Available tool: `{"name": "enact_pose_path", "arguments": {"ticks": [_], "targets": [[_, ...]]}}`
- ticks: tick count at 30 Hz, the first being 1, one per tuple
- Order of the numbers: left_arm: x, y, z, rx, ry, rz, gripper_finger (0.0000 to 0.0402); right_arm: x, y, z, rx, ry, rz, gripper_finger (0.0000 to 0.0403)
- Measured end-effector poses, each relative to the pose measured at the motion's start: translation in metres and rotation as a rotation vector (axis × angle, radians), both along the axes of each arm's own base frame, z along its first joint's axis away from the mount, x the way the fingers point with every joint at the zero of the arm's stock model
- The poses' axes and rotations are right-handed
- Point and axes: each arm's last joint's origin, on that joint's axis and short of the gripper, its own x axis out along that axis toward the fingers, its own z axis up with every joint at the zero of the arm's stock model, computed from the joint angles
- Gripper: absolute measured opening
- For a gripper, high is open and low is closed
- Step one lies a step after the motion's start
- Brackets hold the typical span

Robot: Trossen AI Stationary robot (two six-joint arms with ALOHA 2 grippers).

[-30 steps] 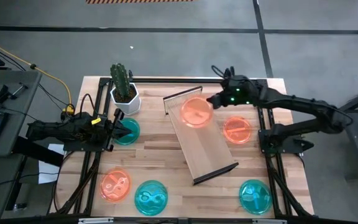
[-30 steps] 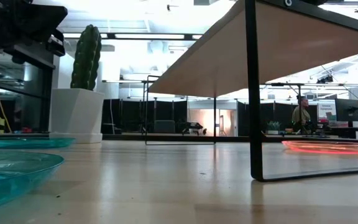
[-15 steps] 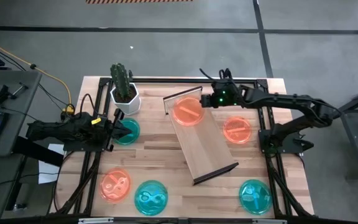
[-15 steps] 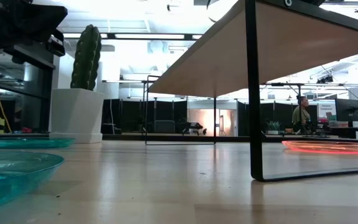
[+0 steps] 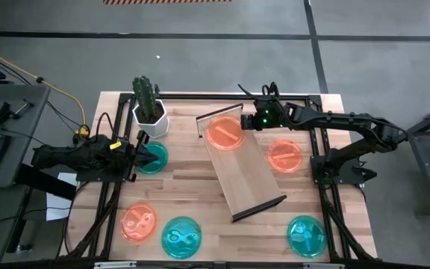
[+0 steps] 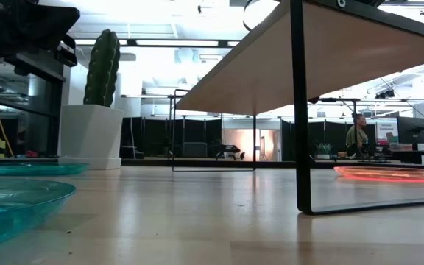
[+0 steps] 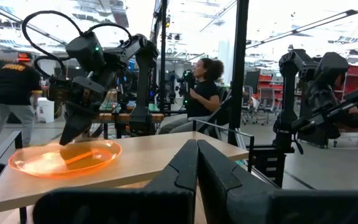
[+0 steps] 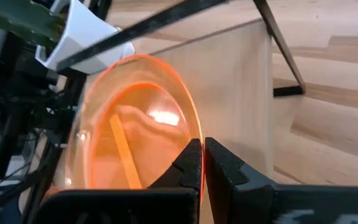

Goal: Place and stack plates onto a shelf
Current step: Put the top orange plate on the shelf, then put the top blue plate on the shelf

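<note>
Plates are what we track: the orange plate [image 5: 224, 133] held by the right hand [image 5: 249, 122] sat lower and to the right over the shelf [image 5: 241, 166] a second ago, and it has since slid toward the upper left of the high frame, up against the dark rail [image 5: 219, 113] at the shelf's far end. In the last half second it barely moved, so we judge it is at, or very near, its resting spot and release is what remains. The right hand's fingers [image 8: 194, 163] are pinched closed on the plate's rim, the thin edge caught between them.

The left hand [image 5: 134, 155] waits at centre left of the high frame, over a teal plate [image 5: 153, 158]; in its wrist view its fingers [image 7: 191, 163] are pressed together with nothing between them.

The other plates lie flat on the surface [image 5: 192, 202]: an orange one [image 5: 284, 156] right of the shelf, an orange [image 5: 138, 223] and a teal [image 5: 181, 237] at lower left, a teal [image 5: 306, 235] at lower right. All are shallow, glossy, translucent discs with faint moulded relief. The shelf is a pale, smooth wooden board on thin dark metal legs. A cactus in a white angular pot [image 5: 149, 110] stands at upper left.
</note>
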Motion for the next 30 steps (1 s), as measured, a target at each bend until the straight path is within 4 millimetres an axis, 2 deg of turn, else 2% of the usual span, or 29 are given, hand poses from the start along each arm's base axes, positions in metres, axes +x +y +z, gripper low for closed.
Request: {"name": "enact_pose_path", "arguments": {"ticks": [9, 18, 30], "targets": [[0.0, 0.0, 0.0, 0.0, 0.0, 0.0, 0.0, -0.003, 0.002, -0.002, -0.004, 0.042, 0.051, 0.0], [0.0, 0.0, 0.0, 0.0, 0.0, 0.0, 0.0, -0.018, -0.002, 0.009, -0.042, 0.053, 0.057, 0.0], [0.0, 0.0, 0.0, 0.0, 0.0, 0.0, 0.0, -0.018, -0.004, 0.016, -0.08, 0.002, 0.049, 0.0]]}}
